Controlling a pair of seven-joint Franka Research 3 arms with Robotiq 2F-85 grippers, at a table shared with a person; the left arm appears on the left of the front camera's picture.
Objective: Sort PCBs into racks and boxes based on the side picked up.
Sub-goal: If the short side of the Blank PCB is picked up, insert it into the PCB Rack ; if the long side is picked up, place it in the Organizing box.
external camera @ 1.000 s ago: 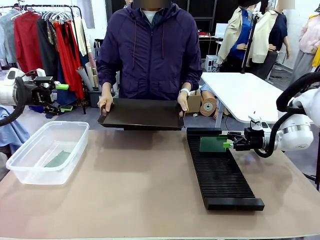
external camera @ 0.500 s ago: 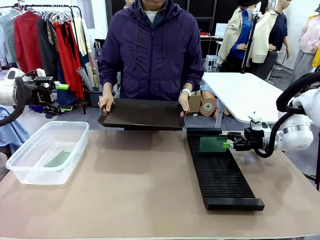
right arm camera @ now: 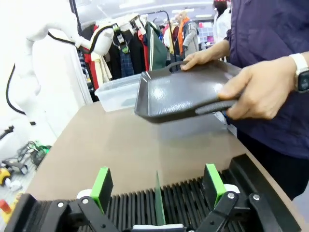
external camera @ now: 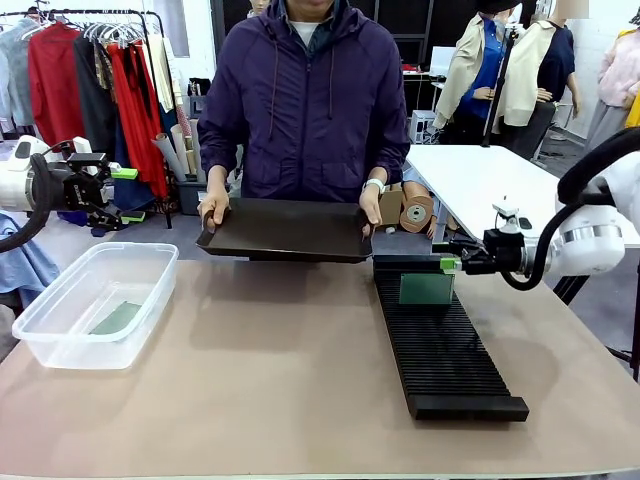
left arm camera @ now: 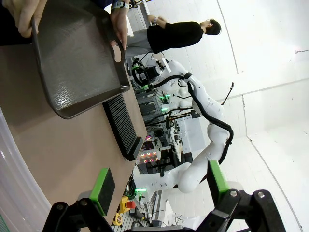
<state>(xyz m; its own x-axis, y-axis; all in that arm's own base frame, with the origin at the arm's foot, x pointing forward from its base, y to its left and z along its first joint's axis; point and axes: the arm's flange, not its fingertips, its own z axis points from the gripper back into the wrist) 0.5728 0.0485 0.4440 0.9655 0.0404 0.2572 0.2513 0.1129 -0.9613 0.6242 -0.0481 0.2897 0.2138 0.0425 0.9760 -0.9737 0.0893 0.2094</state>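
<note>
One green PCB (external camera: pixel 426 289) stands upright in a slot near the far end of the long black rack (external camera: pixel 450 365). My right gripper (external camera: pixel 448 264) hovers open just above that board, apart from it. Seen from the right wrist, the PCB (right arm camera: pixel 158 198) is edge-on between the open fingers (right arm camera: pixel 101 186), planted in the rack (right arm camera: pixel 193 198). A second PCB (external camera: pixel 117 318) lies flat in the clear box (external camera: pixel 60 345) at the left. My left gripper (external camera: pixel 128 195) hangs open and holds nothing beyond the table's left edge; its pads (left arm camera: pixel 102 188) stand wide apart.
A person at the far side holds a black tray (external camera: pixel 285 230) in both hands above the table edge; it also appears as the tray (right arm camera: pixel 183 92) and the tray (left arm camera: pixel 77 53). A white side table (external camera: pixel 480 185) stands behind the right arm.
My right gripper has risen and pulled back from beside the PCB, which stays standing in the rack. The left arm, the tray and the box have barely moved.
</note>
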